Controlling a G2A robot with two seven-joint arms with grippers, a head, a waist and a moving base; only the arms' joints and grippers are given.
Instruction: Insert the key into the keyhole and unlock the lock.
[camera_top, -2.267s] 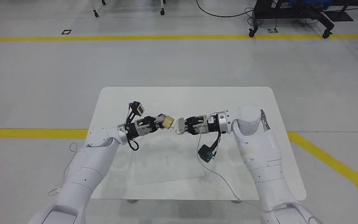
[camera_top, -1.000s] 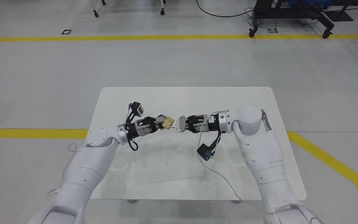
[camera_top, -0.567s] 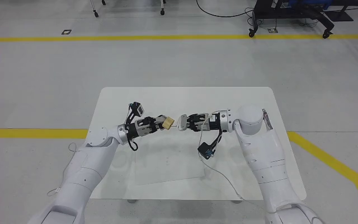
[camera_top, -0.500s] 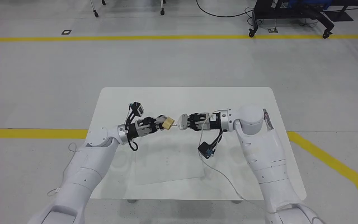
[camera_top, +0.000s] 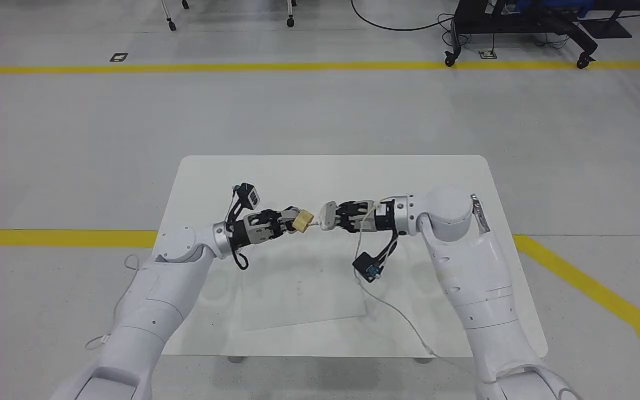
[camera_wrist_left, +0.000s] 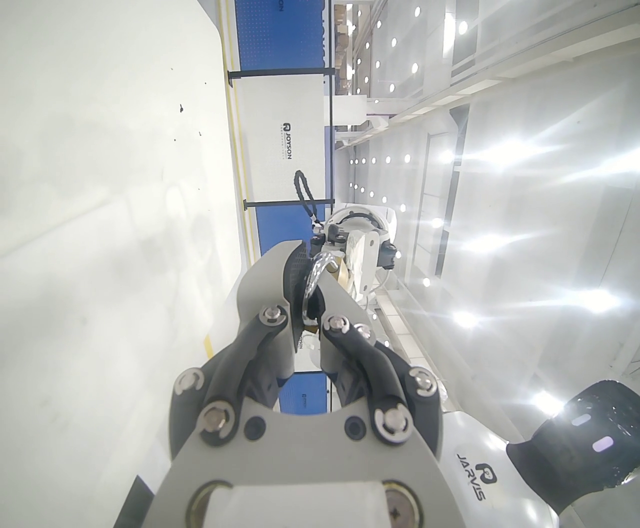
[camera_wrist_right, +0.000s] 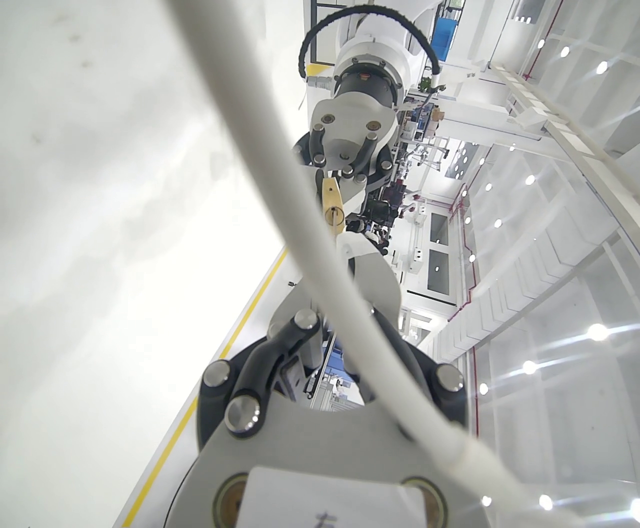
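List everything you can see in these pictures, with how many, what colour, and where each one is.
table: one, white, beneath both arms.
padlock: one, brass with a silver shackle, held above the table's middle, keyhole end facing the right arm.
floor lines: two, yellow, one beyond the table, one passing under it.
cart: one, dark, on wheels, on the far floor.
cable: one, white, running along the right arm.
left fingers: one pair, grey and black, shut on the padlock.
right arm: one, white, its tip close to the padlock's keyhole end.
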